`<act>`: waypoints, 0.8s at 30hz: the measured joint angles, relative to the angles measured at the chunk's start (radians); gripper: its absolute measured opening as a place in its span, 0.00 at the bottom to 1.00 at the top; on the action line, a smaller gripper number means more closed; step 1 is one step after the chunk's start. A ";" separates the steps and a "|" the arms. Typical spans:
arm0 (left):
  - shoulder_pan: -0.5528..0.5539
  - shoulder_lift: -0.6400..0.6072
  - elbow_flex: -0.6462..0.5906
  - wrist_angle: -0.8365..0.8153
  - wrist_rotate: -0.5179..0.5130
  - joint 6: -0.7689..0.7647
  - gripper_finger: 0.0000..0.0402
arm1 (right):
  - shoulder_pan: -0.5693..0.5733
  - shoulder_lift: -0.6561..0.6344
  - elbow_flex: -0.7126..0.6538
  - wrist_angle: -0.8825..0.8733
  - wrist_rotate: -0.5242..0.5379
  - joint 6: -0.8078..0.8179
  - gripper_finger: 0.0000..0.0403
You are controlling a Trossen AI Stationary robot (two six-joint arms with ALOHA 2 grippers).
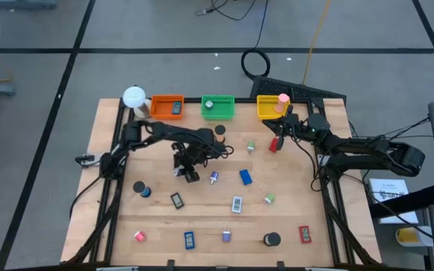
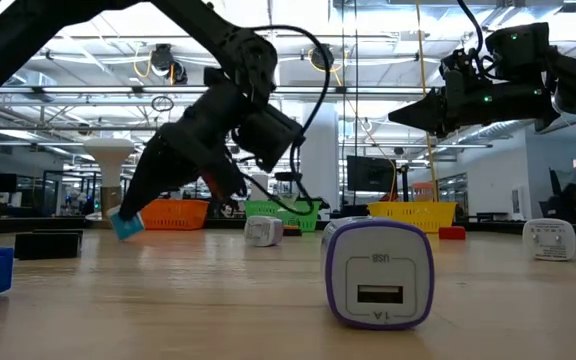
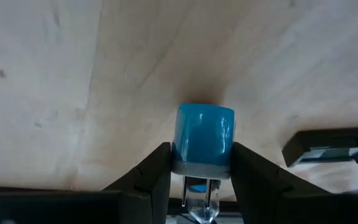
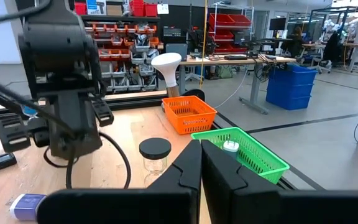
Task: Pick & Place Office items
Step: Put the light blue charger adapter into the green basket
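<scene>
My left gripper (image 1: 191, 175) is over the middle of the table, shut on a small blue plug-like block (image 3: 205, 135), which also shows at the fingertips in the low view (image 2: 126, 225). Whether it touches the table, I cannot tell. My right gripper (image 1: 281, 135) hangs above the table near the yellow tray, shut and empty (image 4: 201, 163). A small red piece (image 1: 274, 144) lies on the table beside it. Other office items lie flat on the wood: a blue rectangle (image 1: 246, 177), a black rectangle (image 1: 177, 200), and a black roll (image 1: 139, 188). My left gripper pinches the blue block between its two fingers (image 3: 157, 165), one on each side of its lower grey end (image 3: 201, 167). The fingers slant down from above. The block sticks out beyond the fingertips, close over the tabletop, tilted in the low view.
The orange tray (image 1: 167, 106), green tray (image 1: 218, 107) and yellow tray (image 1: 271, 107) stand along the far edge, next to the white lamp (image 1: 134, 96). A black-lidded jar (image 1: 221, 132) stands near my left arm. A purple-rimmed white charger (image 2: 378, 272) lies by the near edge among several other pieces.
</scene>
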 joint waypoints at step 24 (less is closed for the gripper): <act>-0.003 0.010 -0.001 0.046 -0.020 -0.007 0.57 | 0.000 0.000 0.000 0.000 0.000 0.000 0.00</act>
